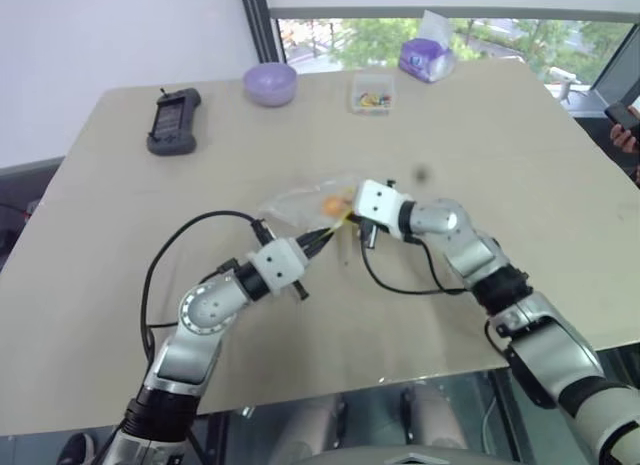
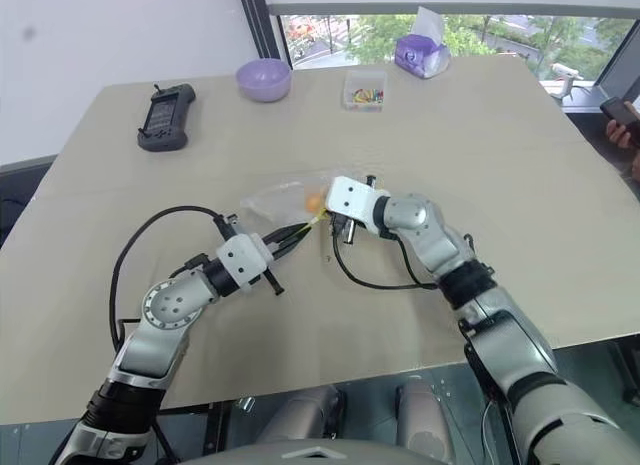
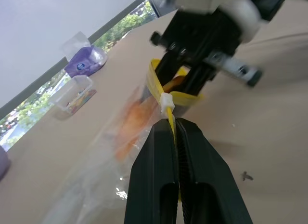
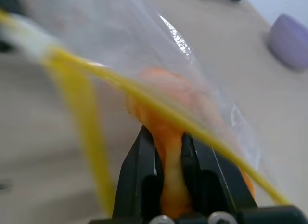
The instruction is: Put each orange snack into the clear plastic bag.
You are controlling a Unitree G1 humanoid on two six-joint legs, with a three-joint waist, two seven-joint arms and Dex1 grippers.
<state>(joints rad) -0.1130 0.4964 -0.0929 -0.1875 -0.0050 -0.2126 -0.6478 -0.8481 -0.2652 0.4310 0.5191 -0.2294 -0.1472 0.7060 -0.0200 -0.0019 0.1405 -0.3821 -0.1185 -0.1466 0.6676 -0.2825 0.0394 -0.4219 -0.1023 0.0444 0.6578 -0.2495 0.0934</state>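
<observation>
Pinching orange snack (image 4: 168,137), right jaws, inside clear plastic bag (image 4: 192,55)

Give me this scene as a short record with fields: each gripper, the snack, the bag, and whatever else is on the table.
left gripper: shut on the yellow zip strip of the clear plastic bag
right gripper: shut on the orange snack, at the bag's mouth
orange snack: partly past the zip strip, seen through the plastic
clear plastic bag: mid-table, mouth held open
table: purple bowl, small clear box, purple tissue pack, black handheld device along the far side
</observation>
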